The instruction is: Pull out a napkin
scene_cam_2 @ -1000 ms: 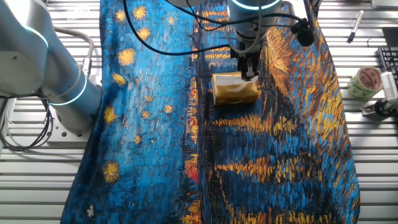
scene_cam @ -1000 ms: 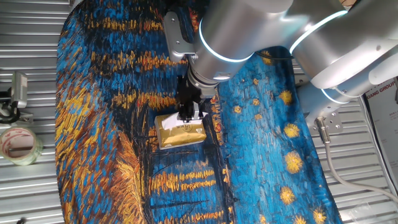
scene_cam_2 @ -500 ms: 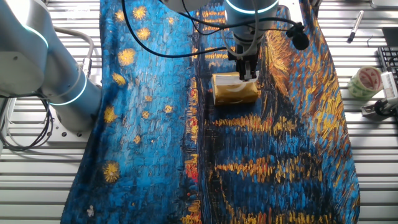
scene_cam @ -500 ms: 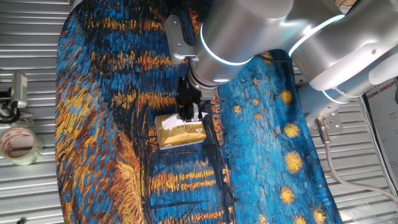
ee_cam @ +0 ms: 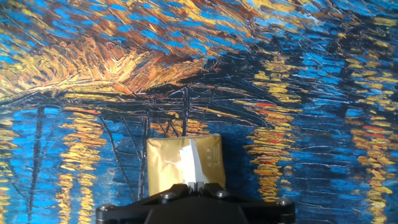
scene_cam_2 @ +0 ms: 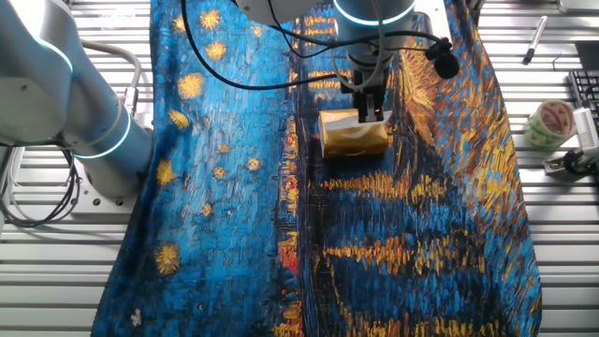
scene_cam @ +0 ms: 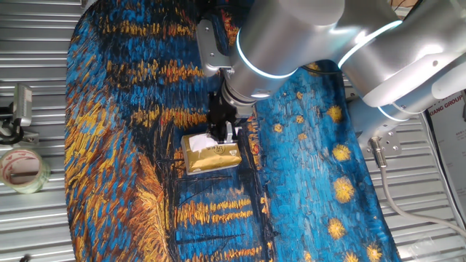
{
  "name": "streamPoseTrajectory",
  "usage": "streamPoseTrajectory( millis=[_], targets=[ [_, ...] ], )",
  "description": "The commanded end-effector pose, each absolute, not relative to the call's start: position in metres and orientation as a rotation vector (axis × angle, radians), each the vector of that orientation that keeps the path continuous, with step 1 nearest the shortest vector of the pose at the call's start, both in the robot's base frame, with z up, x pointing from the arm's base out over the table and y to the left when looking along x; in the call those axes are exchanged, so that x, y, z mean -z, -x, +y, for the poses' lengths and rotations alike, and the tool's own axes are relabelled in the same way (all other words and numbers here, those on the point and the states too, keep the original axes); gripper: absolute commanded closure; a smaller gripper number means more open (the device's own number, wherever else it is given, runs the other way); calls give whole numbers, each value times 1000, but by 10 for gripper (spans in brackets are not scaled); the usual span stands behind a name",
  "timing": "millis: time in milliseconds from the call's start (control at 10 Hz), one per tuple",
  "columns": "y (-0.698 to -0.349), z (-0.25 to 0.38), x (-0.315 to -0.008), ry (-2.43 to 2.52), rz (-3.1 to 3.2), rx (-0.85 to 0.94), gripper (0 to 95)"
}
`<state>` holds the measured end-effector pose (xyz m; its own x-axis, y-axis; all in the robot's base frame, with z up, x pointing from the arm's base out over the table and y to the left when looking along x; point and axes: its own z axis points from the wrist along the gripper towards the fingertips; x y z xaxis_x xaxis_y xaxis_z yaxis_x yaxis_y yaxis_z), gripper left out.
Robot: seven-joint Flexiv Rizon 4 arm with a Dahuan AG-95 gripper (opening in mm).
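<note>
The gold-yellow tissue pack [scene_cam: 210, 156] lies on the painted cloth, also in the other fixed view [scene_cam_2: 354, 138] and the hand view [ee_cam: 168, 165]. A white napkin [ee_cam: 191, 160] rises as a narrow strip from the pack's top slot into my gripper [ee_cam: 198, 185], whose jaws are pinched together on it. In the fixed views my gripper [scene_cam: 220, 135] [scene_cam_2: 368, 114] stands directly over the pack's middle, with a bit of white napkin [scene_cam: 231, 135] showing at the fingertips.
A roll of tape [scene_cam: 22, 169] and a small device [scene_cam: 20, 109] lie on the metal slats at the left. The other fixed view shows the tape roll [scene_cam_2: 550, 124] and a pen [scene_cam_2: 533, 39]. The cloth [scene_cam: 116, 109] covers the work area.
My gripper has come down a little over the pack and closed on the white napkin. The pack has stayed in place.
</note>
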<state>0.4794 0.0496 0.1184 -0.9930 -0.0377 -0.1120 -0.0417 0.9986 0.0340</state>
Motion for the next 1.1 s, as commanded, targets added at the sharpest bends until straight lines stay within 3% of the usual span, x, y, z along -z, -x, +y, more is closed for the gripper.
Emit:
streamPoseTrajectory(
  millis=[100, 1100],
  targets=[
    [-480, 49, -118, 53, 3035, -54, 950],
    [-480, 49, -119, 46, 3036, -54, 950]
  ],
)
